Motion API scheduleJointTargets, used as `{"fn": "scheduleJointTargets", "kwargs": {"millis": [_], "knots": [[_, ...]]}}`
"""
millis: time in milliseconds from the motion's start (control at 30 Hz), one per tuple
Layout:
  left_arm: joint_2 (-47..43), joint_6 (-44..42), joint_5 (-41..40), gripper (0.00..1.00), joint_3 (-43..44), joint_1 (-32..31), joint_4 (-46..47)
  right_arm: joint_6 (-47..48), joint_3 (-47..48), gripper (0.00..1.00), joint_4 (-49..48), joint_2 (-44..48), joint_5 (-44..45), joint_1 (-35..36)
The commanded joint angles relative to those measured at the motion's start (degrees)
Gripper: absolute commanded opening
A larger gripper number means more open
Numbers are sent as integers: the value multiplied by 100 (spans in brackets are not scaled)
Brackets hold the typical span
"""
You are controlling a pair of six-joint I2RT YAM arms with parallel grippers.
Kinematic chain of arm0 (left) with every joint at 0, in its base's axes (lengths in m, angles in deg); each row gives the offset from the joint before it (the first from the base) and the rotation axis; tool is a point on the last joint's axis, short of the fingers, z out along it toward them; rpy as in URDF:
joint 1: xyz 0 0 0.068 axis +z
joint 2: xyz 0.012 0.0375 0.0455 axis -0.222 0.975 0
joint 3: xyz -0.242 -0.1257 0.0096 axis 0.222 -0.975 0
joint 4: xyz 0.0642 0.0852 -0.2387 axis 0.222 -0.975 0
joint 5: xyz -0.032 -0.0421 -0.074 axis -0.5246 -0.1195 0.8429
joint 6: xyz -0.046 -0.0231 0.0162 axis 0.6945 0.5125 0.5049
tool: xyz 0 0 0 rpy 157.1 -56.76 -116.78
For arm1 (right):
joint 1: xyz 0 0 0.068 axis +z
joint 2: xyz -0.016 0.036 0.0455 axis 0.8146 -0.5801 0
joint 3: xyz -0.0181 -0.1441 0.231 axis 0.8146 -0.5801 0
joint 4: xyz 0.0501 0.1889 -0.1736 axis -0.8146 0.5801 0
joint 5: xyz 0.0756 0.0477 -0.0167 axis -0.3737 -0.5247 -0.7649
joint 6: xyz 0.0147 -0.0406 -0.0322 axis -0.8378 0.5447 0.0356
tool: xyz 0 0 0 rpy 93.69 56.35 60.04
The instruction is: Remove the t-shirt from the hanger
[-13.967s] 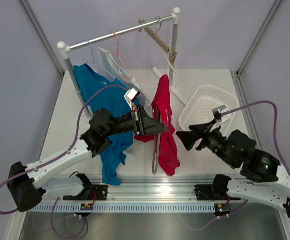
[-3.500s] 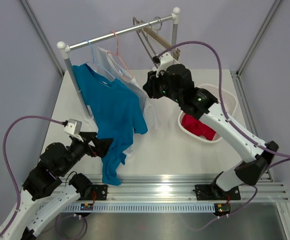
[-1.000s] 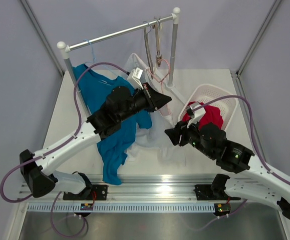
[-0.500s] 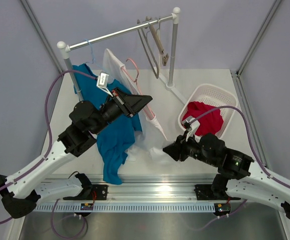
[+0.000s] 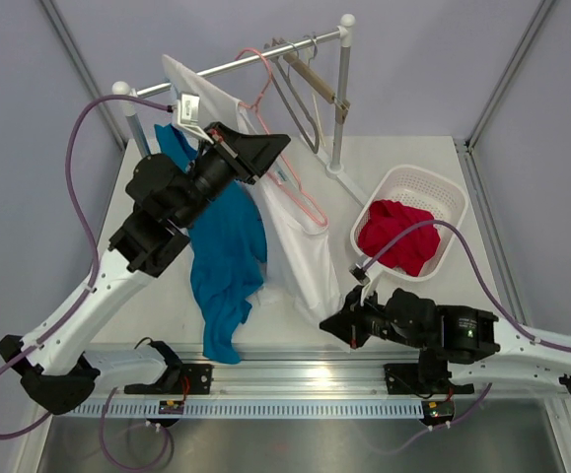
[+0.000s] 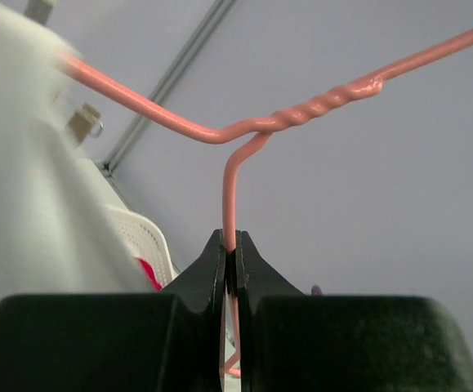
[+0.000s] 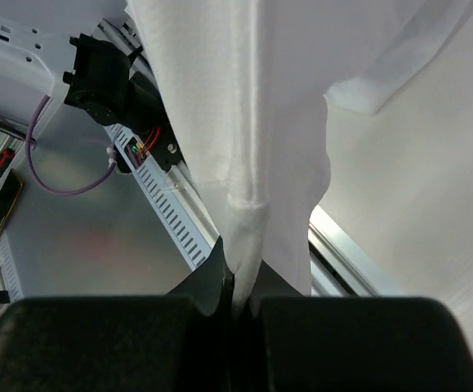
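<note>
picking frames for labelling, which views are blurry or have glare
Left wrist: white cotton t-shirt smeared soft at left, thin pink wire hanger sharp. Right wrist: shirt hem in focus. Top external: sharp overall, bright glare on the silver front rail.

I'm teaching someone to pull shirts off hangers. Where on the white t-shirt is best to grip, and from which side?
Its bottom hem, from below at the near side. The white t-shirt hangs long from the pink hanger, leaving the hem as its free, folded edge; the right gripper is shut on it there.
</note>
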Motion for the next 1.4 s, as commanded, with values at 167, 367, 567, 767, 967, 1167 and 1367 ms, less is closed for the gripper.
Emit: {"fn": "scheduleJointTargets", "kwargs": {"millis": [167, 367, 567, 767, 967, 1167, 1367], "knots": [[-128, -238, 515, 0, 903, 629, 467, -838, -202, 0, 1157, 441, 1638, 1030], [-305, 1097, 1743, 0, 297, 620, 1317, -637, 114, 0, 1096, -382, 2323, 1030], [-182, 1889, 2335, 0, -160, 286, 1707, -470, 484, 5, 719, -711, 3519, 1030], [-603, 1837, 2432, 0, -538, 163, 1373, 189, 791, 85, 471, -473, 3310, 898], [-710, 1547, 2441, 0, -802, -4, 1083, 1014, 2345, 87, 1192, -570, 2290, 898], [-630, 1046, 1914, 0, -1048, -312, 986, 1428, 3340, 77, 868, -683, 1709, 907], [-305, 843, 1377, 0, -1075, -514, 986, 2095, 3805, 82, 735, -1402, 2437, 898]]}}
